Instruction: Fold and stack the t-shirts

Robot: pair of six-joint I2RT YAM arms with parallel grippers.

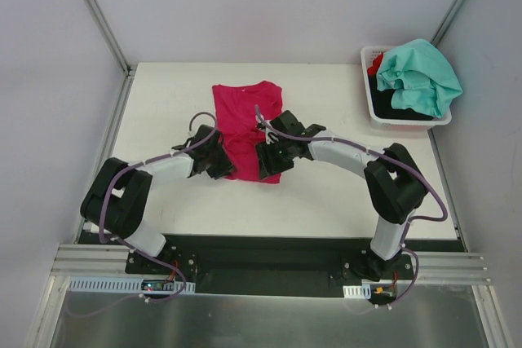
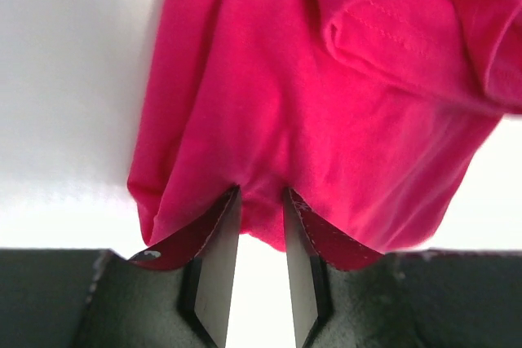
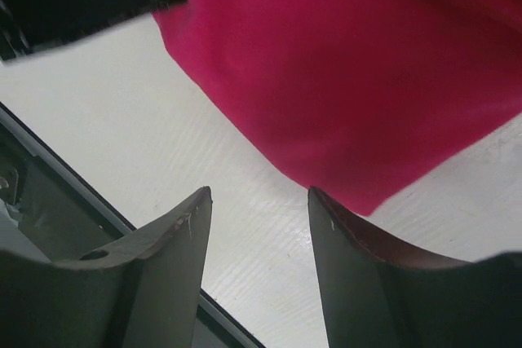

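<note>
Plain magenta-pink tee (image 1: pixel 245 112), teal-mint tee (image 1: pixel 420 75), red tee (image 1: pixel 375 63), wht basket (image 1: pixel 405 124), wht table (image 1: pixel 326 189), grey walls (image 1: pixel 269 6)

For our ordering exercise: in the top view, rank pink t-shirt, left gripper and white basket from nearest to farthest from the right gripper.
1. pink t-shirt, at the right gripper tips.
2. left gripper, across the shirt, leftward.
3. white basket, far right corner.

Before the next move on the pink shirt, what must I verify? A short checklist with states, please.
1. Left gripper pinches magenta t-shirt hem: not ok, part open at the hem.
2. Right gripper grips hem: not ok, open over the table.
3. Shirt lies smooth: not ok, folds near left gripper.
4. Teal t-shirt out of the way: ok, in basket.
5. Left grip firm enough to lift: cannot tell.
</note>
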